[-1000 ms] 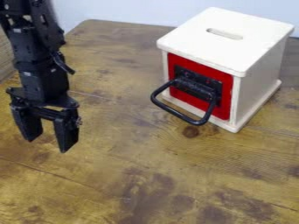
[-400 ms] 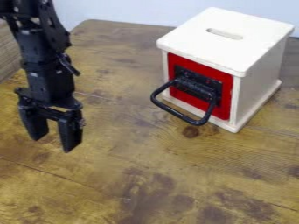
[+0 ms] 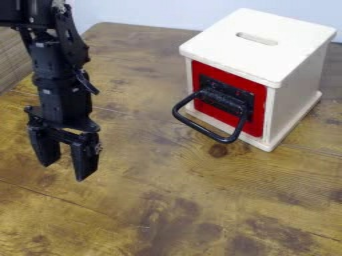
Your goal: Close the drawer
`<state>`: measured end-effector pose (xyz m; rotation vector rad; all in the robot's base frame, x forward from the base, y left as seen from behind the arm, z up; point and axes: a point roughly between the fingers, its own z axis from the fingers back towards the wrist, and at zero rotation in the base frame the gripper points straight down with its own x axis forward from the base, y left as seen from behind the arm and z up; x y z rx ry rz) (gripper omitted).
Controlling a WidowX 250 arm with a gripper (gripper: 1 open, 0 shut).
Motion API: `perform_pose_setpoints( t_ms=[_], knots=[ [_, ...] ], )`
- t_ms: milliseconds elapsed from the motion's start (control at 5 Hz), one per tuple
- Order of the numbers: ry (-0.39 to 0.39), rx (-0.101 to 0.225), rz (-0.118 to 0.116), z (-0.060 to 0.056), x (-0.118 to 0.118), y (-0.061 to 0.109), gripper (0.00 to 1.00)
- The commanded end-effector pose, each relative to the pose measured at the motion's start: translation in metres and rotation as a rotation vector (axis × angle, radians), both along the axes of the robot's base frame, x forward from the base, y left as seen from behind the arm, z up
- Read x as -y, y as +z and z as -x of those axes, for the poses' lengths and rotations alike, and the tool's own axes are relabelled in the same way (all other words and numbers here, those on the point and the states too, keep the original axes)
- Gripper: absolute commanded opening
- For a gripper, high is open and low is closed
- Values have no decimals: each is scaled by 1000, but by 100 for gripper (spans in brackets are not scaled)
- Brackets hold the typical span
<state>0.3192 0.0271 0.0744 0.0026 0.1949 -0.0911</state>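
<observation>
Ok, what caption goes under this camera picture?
Black end effector open above the wooden table, left of the cream box with its red drawer.

Lighting is reading even and moderately bright — diffuse, coming mainly from above. The box [image 3: 261, 72] top is showing pale, close to washing out, while its red drawer [image 3: 225, 96] face is sitting in mild shade. The loop handle [image 3: 207, 118] is casting a small soft shadow on the table [image 3: 187, 210]. The gripper [image 3: 64, 155] is rendering dark, detail crushed. Overall sharpness is running low — soft throughout.
</observation>
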Motion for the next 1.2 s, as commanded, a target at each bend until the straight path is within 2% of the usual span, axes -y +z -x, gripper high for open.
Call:
perform_pose_setpoints(
  t_ms=[0,400,1000],
  knots=[
    [4,96,-12,-7,-7,34,100],
    [56,112,-14,-20,-7,16,100],
    [46,104,-22,-2,34,39,100]
  ],
)
